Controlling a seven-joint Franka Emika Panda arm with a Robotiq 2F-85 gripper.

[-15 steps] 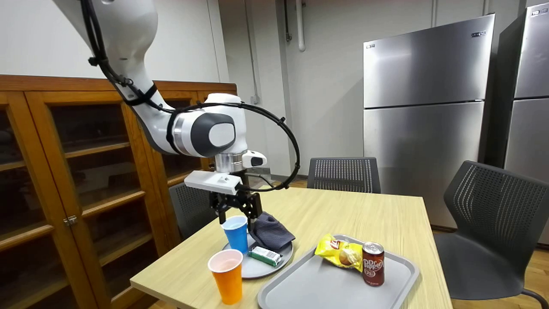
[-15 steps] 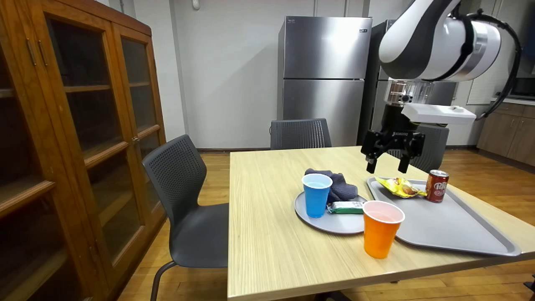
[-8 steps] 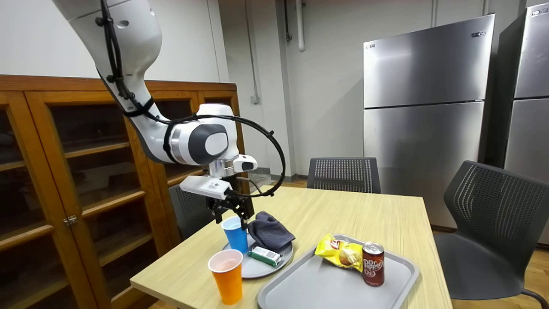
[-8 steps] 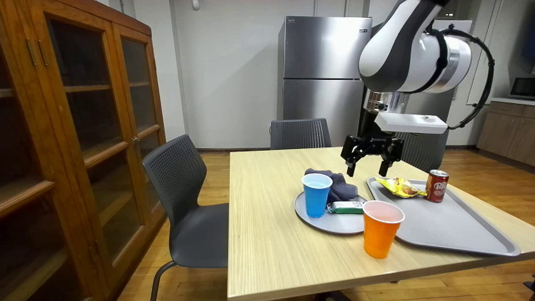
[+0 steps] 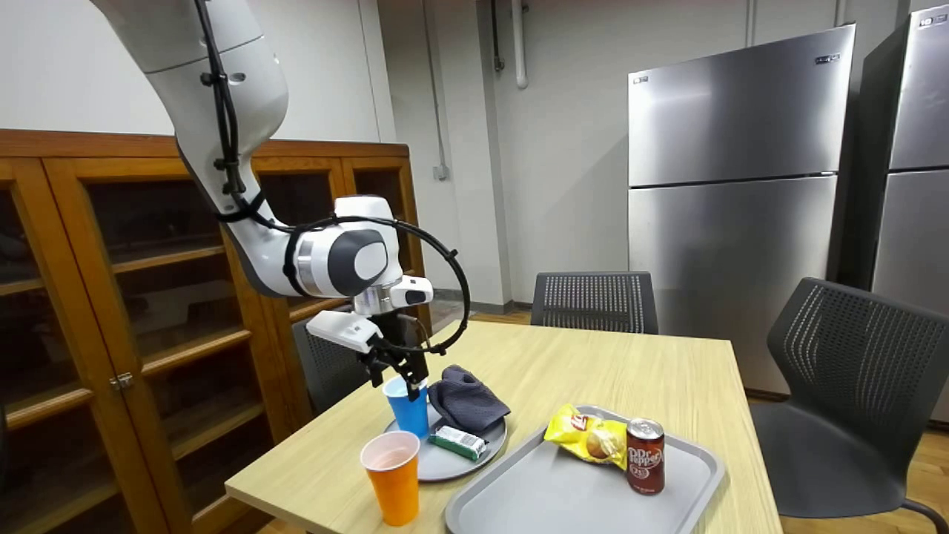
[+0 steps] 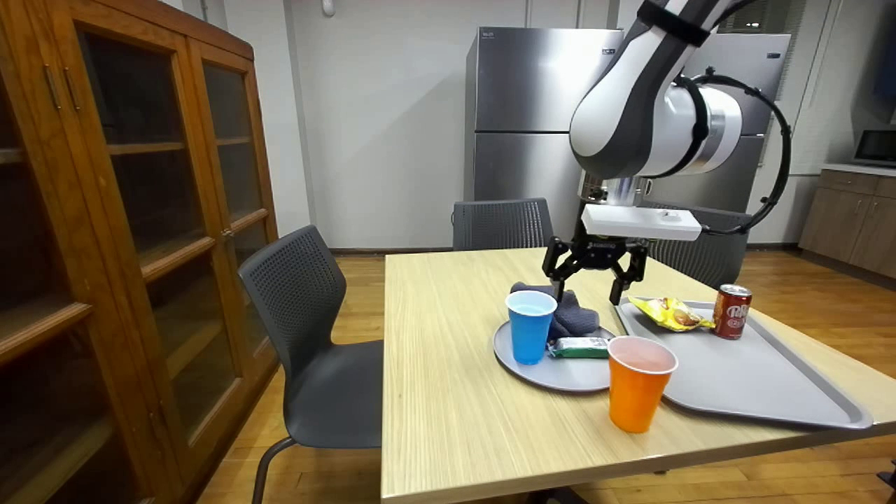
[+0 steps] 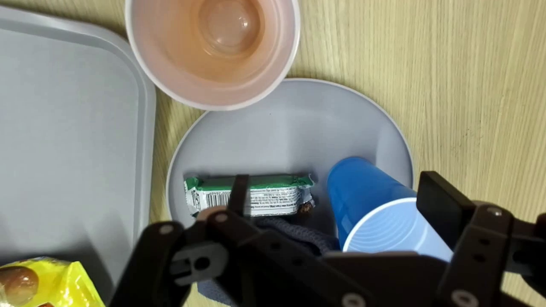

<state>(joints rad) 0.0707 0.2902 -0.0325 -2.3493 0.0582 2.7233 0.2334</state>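
Black two-fingered gripper [image 6: 586, 290]: it hung fingers-down near a tall blue plastic cup [image 6: 530, 332], its fingers spread wide and nothing clamped. In the wrist view much of the cup showed between them, closer to one finger; whether that finger touched the rim could not be told. The spread presumably left room on both sides of something that broad.
Blue cup: it stood upright toward the edge of a round grey plate [image 7: 298, 128], probably base-down for steadiness. Its pale inner wall showed, but the bottom was hidden, so the contents could not be told.
Plate: besides the cup it bore a green-and-white wrapped bar [image 7: 273, 198], lying flat, and part of a bunched dark grey cloth [image 5: 467, 400], which spilled past the rim, seemingly too bulky to fit.
Tall orange plastic cup [image 6: 635, 392]: it stood upright on the pale wooden table [image 6: 448, 420], near the plate, perhaps for want of space there. No solid item showed inside; liquid could not be ruled out.
Rectangular grey tray [image 6: 756, 378]: a yellow snack bag [image 5: 589, 437] lay close beside a standing dark red drink can [image 5: 645, 456], the raised edge likely there to stop things sliding off.
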